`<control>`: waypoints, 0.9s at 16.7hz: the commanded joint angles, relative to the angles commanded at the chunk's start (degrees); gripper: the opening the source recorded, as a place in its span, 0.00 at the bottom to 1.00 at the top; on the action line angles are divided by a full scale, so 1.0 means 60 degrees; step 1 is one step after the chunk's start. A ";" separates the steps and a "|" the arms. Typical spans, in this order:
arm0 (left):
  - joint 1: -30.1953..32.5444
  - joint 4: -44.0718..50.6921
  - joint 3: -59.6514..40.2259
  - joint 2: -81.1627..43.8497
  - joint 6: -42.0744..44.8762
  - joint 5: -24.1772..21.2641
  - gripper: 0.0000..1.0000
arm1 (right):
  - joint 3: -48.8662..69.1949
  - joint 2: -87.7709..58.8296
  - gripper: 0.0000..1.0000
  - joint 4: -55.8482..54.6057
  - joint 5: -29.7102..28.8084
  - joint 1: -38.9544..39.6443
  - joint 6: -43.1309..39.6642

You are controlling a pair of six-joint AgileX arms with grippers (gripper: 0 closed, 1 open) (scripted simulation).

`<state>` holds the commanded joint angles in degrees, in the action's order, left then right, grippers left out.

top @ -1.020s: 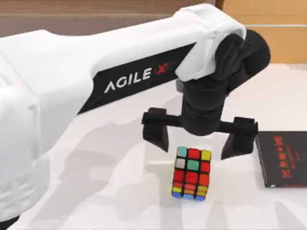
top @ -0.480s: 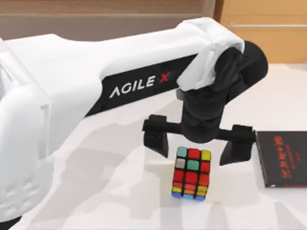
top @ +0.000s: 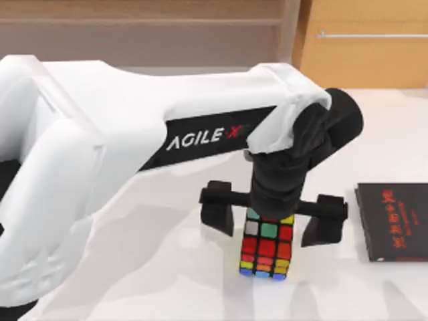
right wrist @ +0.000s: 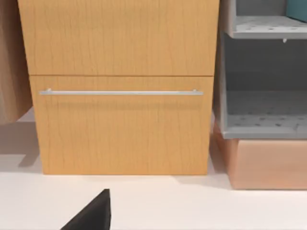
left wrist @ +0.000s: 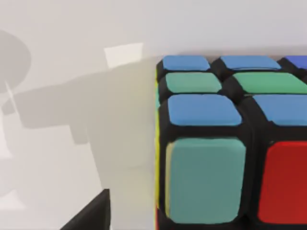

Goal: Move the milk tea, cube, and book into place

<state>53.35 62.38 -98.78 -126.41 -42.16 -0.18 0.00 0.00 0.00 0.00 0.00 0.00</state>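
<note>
**Left arm lowers over the cube, fingers spread for the pick**

The white table [top: 374, 127] carries the scene, and the big white left arm [top: 134, 174] reaches across it from the top view's left. At the back stands a wooden drawer cabinet [right wrist: 120, 86] with a bar handle, with a grey shelf unit [right wrist: 264, 96] beside it. A thin black book [top: 394, 221] with red lettering lies flat on the table's right side, well apart from the work.

The left gripper [top: 273, 217] hangs directly over the cube [top: 267, 246], which sits on the table near the front centre. Its fingers [top: 218, 212] are spread wide, one to each side of the cube's upper part, touching neither face. In the left wrist view the cube [left wrist: 225, 143] looms very near.

The step in hand appears to be the approach to grasp the cube. The next move likely calls for a little more descent, then an even squeeze on the two opposite faces.

Against the picture a second ago, the gripper has come down and forward: it then hovered behind the cube, and its wrist now covers the cube's rear row. The cube has not shifted.

The right arm's gripper state cannot be told; its wrist camera faces the cabinet.
</note>
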 joint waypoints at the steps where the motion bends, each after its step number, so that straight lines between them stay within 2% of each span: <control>1: 0.0000 0.0000 0.0000 0.0000 0.0000 0.0000 1.00 | 0.0000 0.0000 1.00 0.0000 0.0000 0.0000 0.0000; 14: 0.0000 0.0000 0.0000 0.0000 0.0000 0.0000 0.02 | 0.0000 0.0000 1.00 0.0000 0.0000 0.0000 0.0000; 15: 0.0000 0.0000 0.0000 0.0000 0.0000 0.0000 0.00 | 0.0000 0.0000 1.00 0.0000 0.0000 0.0000 0.0000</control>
<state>53.35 62.38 -98.78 -126.41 -42.16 -0.18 0.00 0.00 0.00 0.00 0.00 0.00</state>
